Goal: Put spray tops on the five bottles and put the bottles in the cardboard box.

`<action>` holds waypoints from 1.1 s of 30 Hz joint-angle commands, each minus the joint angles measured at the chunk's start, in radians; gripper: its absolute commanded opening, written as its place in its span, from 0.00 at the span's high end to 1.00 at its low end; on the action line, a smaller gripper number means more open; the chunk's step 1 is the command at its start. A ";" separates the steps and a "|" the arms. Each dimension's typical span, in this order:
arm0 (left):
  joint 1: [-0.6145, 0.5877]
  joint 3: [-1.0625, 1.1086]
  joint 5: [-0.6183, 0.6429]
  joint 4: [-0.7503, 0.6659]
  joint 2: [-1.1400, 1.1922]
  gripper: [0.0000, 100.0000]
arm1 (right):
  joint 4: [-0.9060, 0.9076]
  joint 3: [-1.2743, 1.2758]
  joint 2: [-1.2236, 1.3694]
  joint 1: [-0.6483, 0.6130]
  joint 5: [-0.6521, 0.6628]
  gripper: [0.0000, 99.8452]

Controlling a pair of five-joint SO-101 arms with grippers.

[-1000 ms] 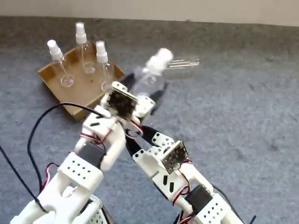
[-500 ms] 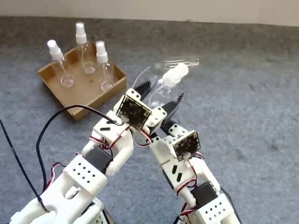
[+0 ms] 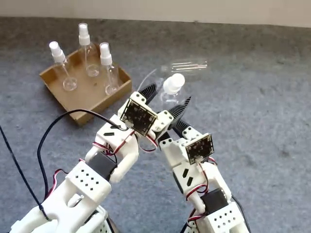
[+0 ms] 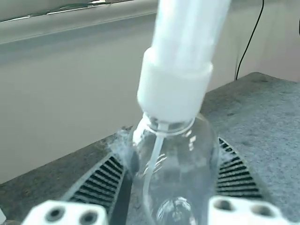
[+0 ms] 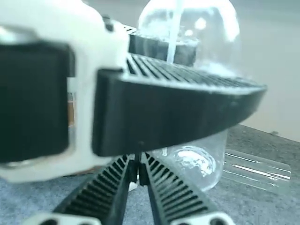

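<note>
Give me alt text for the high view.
The left gripper grips a clear bottle with a white spray top, the right arm alongside. A cardboard box holds three topped bottles; another bottle lies beyond.

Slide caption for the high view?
Left gripper grips a spray-topped bottle; three topped bottles stand in the cardboard box; a fifth bottle lies on the carpet.

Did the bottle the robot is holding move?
Yes. The bottle in the left hand has shifted right, away from the cardboard box.
</note>
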 commanded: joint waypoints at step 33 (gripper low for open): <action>-0.461 0.028 -0.008 -0.021 0.001 0.91 | 0.005 0.177 -0.004 0.035 0.005 1.00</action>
